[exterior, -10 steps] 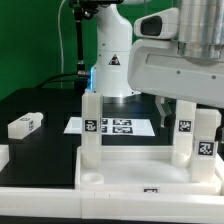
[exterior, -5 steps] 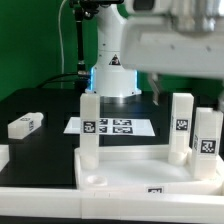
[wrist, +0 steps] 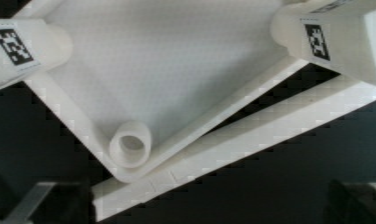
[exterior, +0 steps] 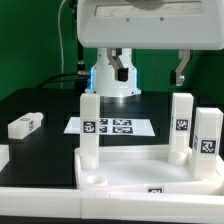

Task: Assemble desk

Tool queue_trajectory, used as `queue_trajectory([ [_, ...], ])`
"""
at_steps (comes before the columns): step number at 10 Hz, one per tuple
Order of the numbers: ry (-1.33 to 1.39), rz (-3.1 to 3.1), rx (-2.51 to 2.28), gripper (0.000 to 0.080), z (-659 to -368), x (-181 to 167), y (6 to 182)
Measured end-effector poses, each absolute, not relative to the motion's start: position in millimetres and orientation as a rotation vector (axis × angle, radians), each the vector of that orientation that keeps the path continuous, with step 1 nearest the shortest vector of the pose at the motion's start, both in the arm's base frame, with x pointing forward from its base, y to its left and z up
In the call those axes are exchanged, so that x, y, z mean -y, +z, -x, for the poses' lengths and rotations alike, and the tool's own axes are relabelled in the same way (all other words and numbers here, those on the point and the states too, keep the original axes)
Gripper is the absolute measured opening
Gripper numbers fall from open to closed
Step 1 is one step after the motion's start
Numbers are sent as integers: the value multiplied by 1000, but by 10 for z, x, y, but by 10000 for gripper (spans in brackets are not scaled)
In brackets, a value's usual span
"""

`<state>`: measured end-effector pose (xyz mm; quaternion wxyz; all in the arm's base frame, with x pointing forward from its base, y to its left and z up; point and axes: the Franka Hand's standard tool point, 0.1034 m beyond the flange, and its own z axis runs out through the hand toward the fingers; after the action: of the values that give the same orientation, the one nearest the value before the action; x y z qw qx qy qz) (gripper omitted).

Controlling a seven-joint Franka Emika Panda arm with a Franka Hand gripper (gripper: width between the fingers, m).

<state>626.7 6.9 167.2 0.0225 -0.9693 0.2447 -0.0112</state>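
Bright, even light bleached the white tray (exterior: 130,168) and cast only faint shadows. Beneath the jaws the wrist view looked soft; the fingertips (wrist: 32,200) themselves were dark, out-of-focus blurs.

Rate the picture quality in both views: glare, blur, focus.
Exterior view: the white arm housing across the top is overexposed and soft; the upright legs and marker board are sharp enough to show tags. Wrist view: the tray floor glares nearly featureless white; leg tags look slightly blurred.
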Motion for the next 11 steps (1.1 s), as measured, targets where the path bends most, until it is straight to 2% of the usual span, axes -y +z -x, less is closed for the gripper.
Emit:
queue_trajectory([
  [4, -35, 3012, -724, 649, -6257, -8, 1664],
  [6, -37, 3050, -553, 649, -6094, 521, 1603],
  [8, -56, 3076, -501, 649, -6036, 833, 1490],
  [9, -81, 3088, -493, 649, -6031, 940, 1403],
  [11, -73, 3089, -491, 649, -6028, 918, 1388],
])
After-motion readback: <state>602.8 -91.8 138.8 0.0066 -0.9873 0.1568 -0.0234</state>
